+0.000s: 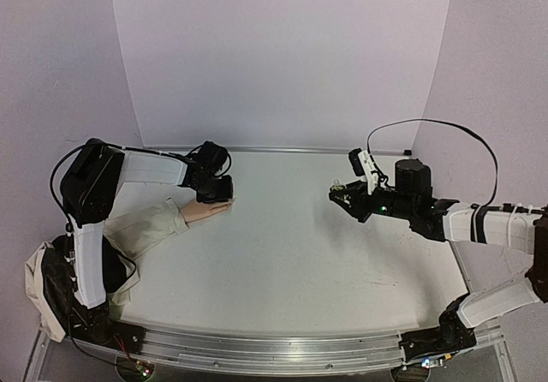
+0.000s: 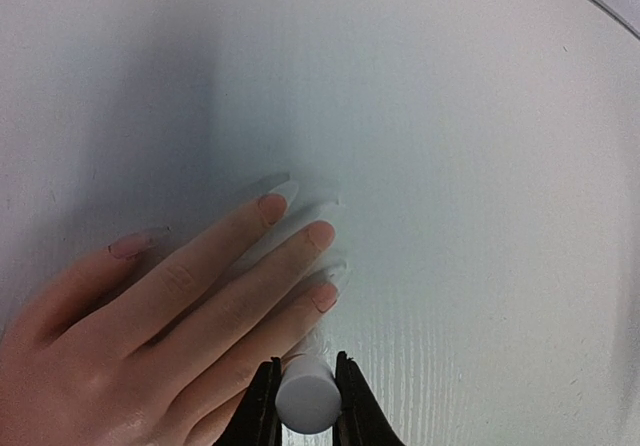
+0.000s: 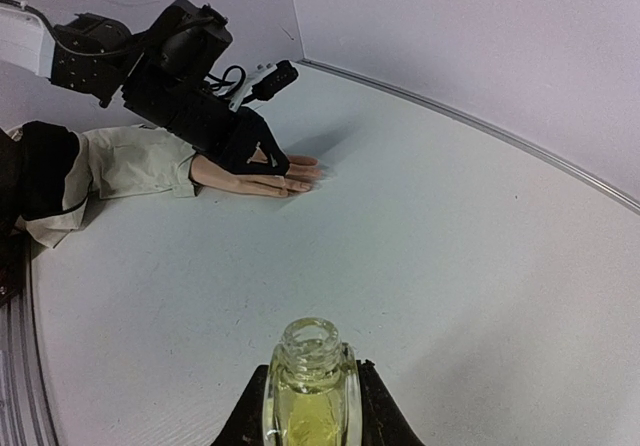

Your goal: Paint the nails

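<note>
A pale peach mannequin hand (image 1: 204,211) with a beige sleeve (image 1: 141,230) lies flat on the table at the left. Its nails (image 2: 322,297) show close in the left wrist view. My left gripper (image 2: 306,398) is shut on a white cap-handle (image 2: 305,396) of the polish brush, held just over the little finger; the brush tip is hidden behind the cap. The left gripper also shows in the top view (image 1: 216,189). My right gripper (image 3: 311,406) is shut on an open yellowish-green bottle (image 3: 310,391), held above the table at the right (image 1: 347,195).
The white table (image 1: 291,253) is backed by pale lavender walls (image 1: 282,56). A metal rail (image 1: 257,348) runs along the near edge. The right arm's black cable (image 1: 445,129) loops above it. The sleeve's cloth trails off the table's left corner (image 1: 51,288).
</note>
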